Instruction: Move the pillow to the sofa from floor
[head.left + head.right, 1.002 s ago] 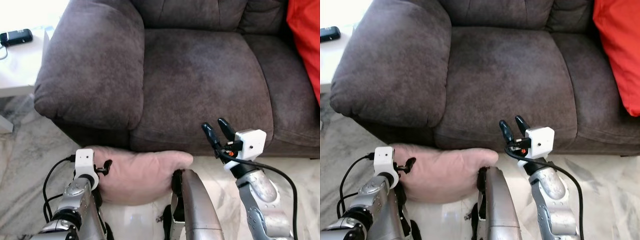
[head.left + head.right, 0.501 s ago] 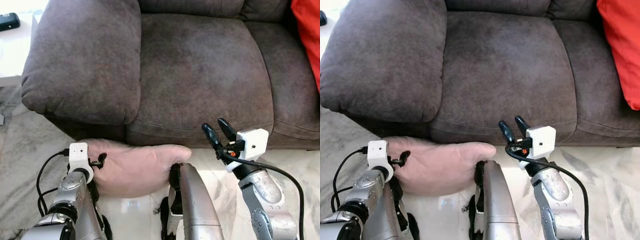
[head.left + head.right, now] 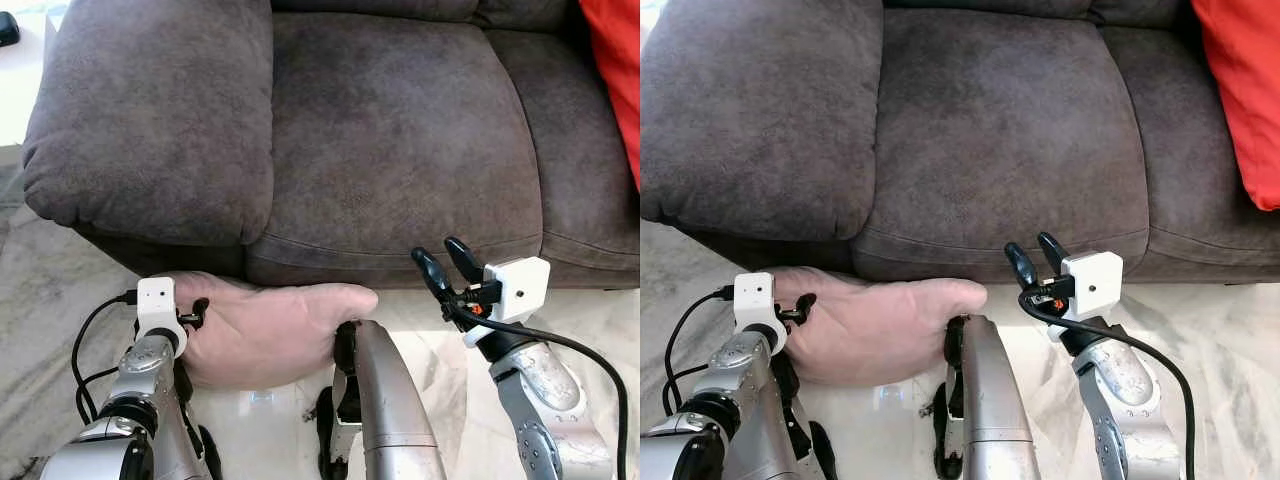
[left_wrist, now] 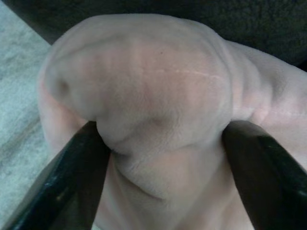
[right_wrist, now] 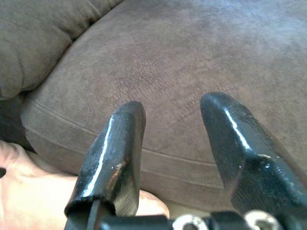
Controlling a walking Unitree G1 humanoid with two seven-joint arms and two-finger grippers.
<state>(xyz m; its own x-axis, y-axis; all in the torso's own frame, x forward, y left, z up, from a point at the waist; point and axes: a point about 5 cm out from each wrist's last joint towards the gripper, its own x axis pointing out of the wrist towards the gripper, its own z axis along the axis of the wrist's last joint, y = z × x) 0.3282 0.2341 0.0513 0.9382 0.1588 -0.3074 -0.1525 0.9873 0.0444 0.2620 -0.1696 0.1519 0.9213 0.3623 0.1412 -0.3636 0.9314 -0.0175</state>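
A pale pink pillow [image 3: 270,330] sits low in front of the dark brown sofa [image 3: 390,130], just below the seat's front edge. My left gripper [image 3: 195,315] is shut on the pillow's left end. In the left wrist view a fold of the pillow [image 4: 153,86] bulges between its two black fingers [image 4: 72,187]. My right gripper [image 3: 445,262] is open and holds nothing. It is to the right of the pillow, level with the seat's front edge. In the right wrist view the right gripper [image 5: 175,124] faces the seat cushion [image 5: 192,57].
The wide sofa armrest [image 3: 150,120] rises above the pillow on the left. A red cushion [image 3: 615,70] leans at the sofa's right end. Marble floor [image 3: 50,290] spreads around. A silver part of my body [image 3: 385,400] is low in the middle, against the pillow's right end.
The camera has moved, so the sofa now sits higher and further left in view. The left gripper has kept its hold on the pillow. The right gripper has stayed open.
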